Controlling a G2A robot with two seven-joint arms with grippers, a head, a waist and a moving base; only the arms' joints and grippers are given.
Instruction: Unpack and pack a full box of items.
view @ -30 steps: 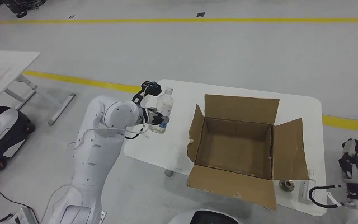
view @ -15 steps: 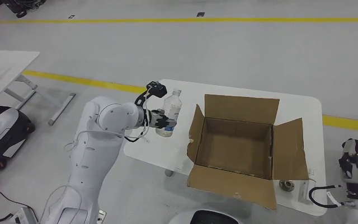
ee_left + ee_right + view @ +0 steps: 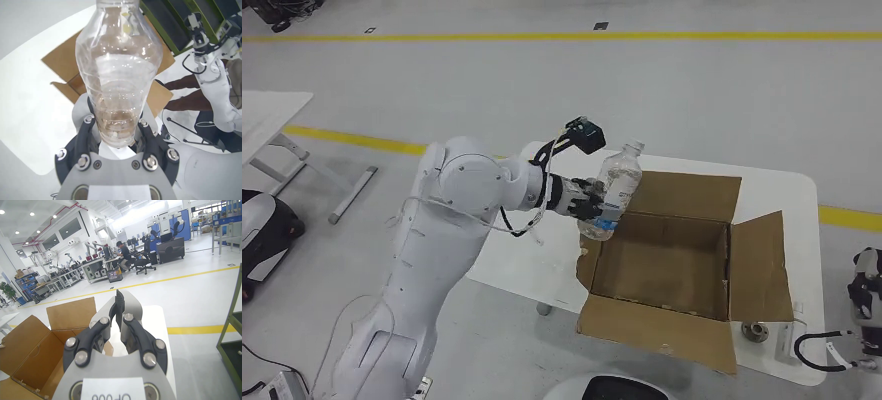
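A clear plastic bottle [image 3: 614,190] hangs tilted in the air over the left flap of the open cardboard box [image 3: 662,330]. My left gripper [image 3: 592,205] is shut on the bottle's base. In the left wrist view the bottle [image 3: 119,75] rises from between the fingers [image 3: 87,128] of the left gripper [image 3: 115,125], with the box [image 3: 62,60] behind it. The box interior looks bare. My right gripper [image 3: 118,306] is shut on nothing, off the right side of the box [image 3: 28,336] above the table's right end.
The box stands on a white table [image 3: 532,250]. A small round metal part [image 3: 755,330] lies at the table's front right corner. Another white table [image 3: 267,110] stands far left.
My left arm has swung the bottle to the right and upward, from the table's left edge to above the box's left flap. The box has not moved.
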